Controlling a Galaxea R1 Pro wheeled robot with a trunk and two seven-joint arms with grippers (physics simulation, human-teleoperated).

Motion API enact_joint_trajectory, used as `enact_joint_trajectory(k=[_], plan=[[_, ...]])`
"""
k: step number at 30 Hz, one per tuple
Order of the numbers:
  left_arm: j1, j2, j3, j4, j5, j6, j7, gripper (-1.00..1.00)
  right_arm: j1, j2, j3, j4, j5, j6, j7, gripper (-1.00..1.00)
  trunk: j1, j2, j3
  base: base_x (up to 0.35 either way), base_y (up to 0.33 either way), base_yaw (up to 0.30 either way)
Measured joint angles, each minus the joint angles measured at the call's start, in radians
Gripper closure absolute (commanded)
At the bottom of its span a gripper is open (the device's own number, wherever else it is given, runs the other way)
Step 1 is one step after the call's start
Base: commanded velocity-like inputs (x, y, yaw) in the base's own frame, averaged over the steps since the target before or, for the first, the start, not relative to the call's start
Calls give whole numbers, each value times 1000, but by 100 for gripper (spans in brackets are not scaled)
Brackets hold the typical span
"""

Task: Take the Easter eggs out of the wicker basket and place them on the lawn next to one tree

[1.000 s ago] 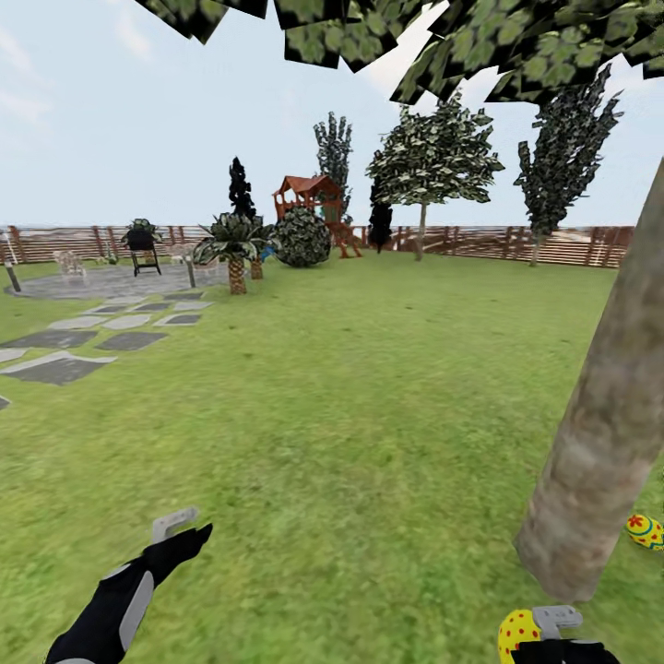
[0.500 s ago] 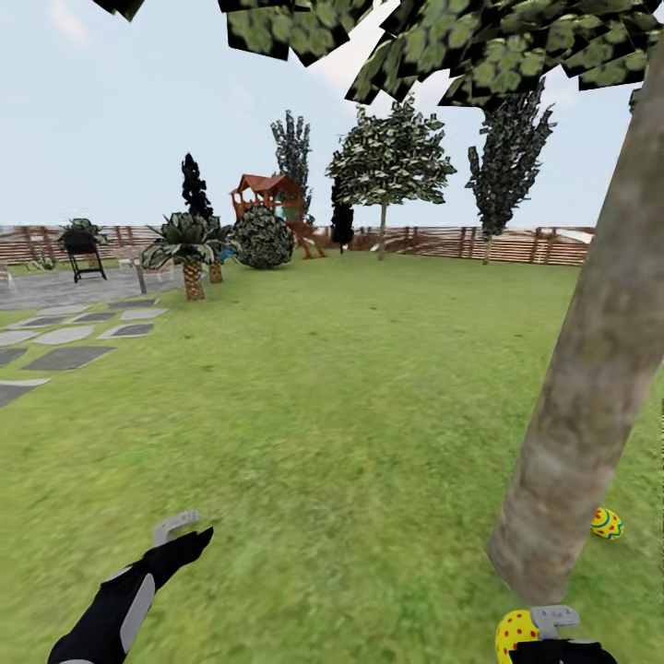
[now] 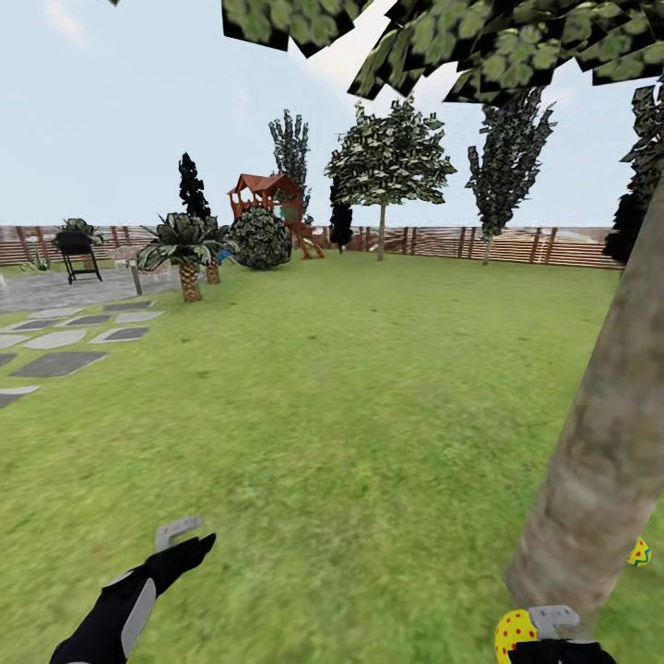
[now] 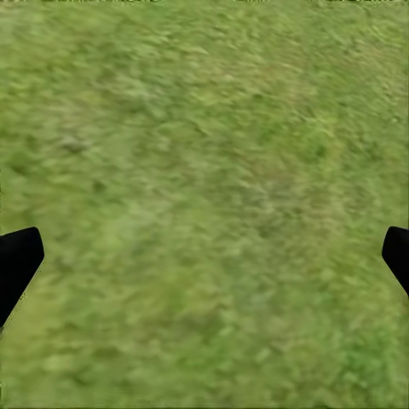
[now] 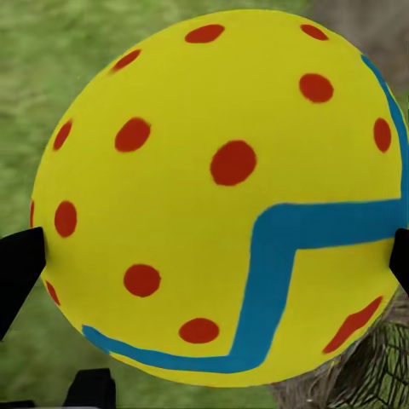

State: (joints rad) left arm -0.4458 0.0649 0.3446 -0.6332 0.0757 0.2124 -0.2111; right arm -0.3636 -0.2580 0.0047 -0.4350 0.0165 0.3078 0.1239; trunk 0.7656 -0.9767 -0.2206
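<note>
Head view. Lawn (image 3: 350, 387): wide mottled green grass running from the near foreground to a brown slat fence (image 3: 498, 244) at the far edge, with broad open room across the middle. Grey stone paving slabs (image 3: 65, 341) border it at the left. Far side: a low palm plant (image 3: 187, 249), a round shrub (image 3: 262, 237), a red-roofed play structure (image 3: 272, 195), dark conifers and a distant leafy tree (image 3: 389, 157). Tree (image 3: 604, 452): thick mottled grey-brown trunk leaning up along the right edge, its base on the grass near the right gripper; large leaves overhang the top of the frame. Easter egg on the grass (image 3: 639, 552): yellow with coloured bands, just beside the trunk base on its far right, partly cut off by the trunk. Left gripper (image 3: 181, 542): black, over bare grass at lower left, well apart from the tree. Right gripper (image 3: 544, 636): at the bottom edge just before the trunk base, with the held egg (image 3: 515, 633) showing yellow with red spots at its left.

Left wrist view. Grass (image 4: 204, 196) across the frame; the two black fingertips (image 4: 17, 264) sit at opposite edges, spread wide, nothing between them.

Right wrist view. The held egg (image 5: 221, 196) is yellow with red spots and a blue zigzag band, pinched between the two black fingertips (image 5: 19, 268); grass and trunk bark lie behind it.
</note>
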Motion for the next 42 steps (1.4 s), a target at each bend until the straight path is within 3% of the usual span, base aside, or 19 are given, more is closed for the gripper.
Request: enact_joint_trajectory(k=[20, 37, 42], plan=[[0, -9, 1, 4, 1, 0, 0, -100, -1, -1, 0, 0, 0, -1, 0, 100, 0, 0, 0, 260, 150, 0], [0, -8, 4, 3, 4, 1, 0, -100, 0, -1, 0, 0, 0, -1, 0, 100, 66, -119, -53, 0, 0, 0], [0, -8, 4, 4, 4, 1, 0, -100, 0, -12, 1, 1, -1, -1, 11, 100, 85, -154, -69, 0, 0, 0]])
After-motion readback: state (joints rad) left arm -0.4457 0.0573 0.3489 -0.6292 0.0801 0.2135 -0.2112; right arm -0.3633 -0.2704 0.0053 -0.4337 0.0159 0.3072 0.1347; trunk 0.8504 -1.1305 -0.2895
